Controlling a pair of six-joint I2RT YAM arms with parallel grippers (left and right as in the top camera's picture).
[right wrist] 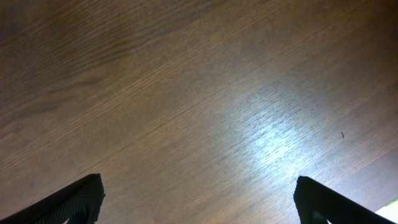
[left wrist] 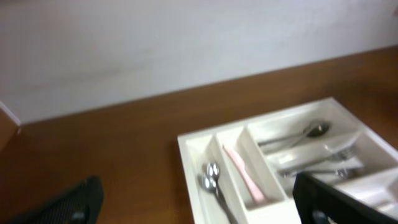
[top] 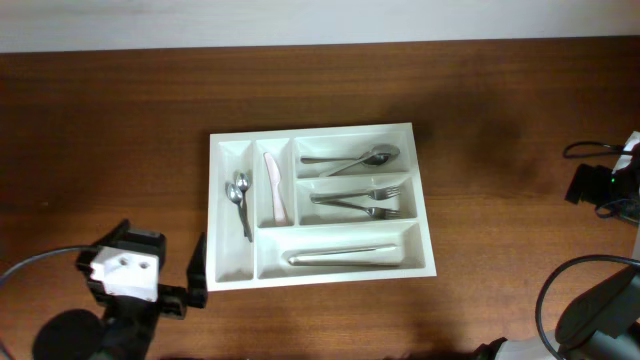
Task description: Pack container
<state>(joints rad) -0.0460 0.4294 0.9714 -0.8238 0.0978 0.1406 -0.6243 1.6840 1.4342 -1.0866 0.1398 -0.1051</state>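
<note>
container [top: 232, 158] sits mid-bench [top: 100, 120]; cutlery [top: 365, 203] sorted by kind, one type per compartment, so packing looks done; left hand [left wrist: 200, 210] wide, empty, just off the tray's near-left corner; right hand [right wrist: 199, 205] wide, empty, over bare wood, well apart

Brown wood-grain worktop [right wrist: 186, 81] is filling nearly the whole view, its grain running diagonally. A bright patch of glare [right wrist: 273, 140] is shining right of centre, with a tiny dark speck [right wrist: 341, 134] lying near it. Two dark fingers [right wrist: 74, 202] are poking in at the bottom corners, standing wide apart over bare wood. A pale sliver [right wrist: 390, 210] is showing at the lower right edge, too small to identify.
</note>
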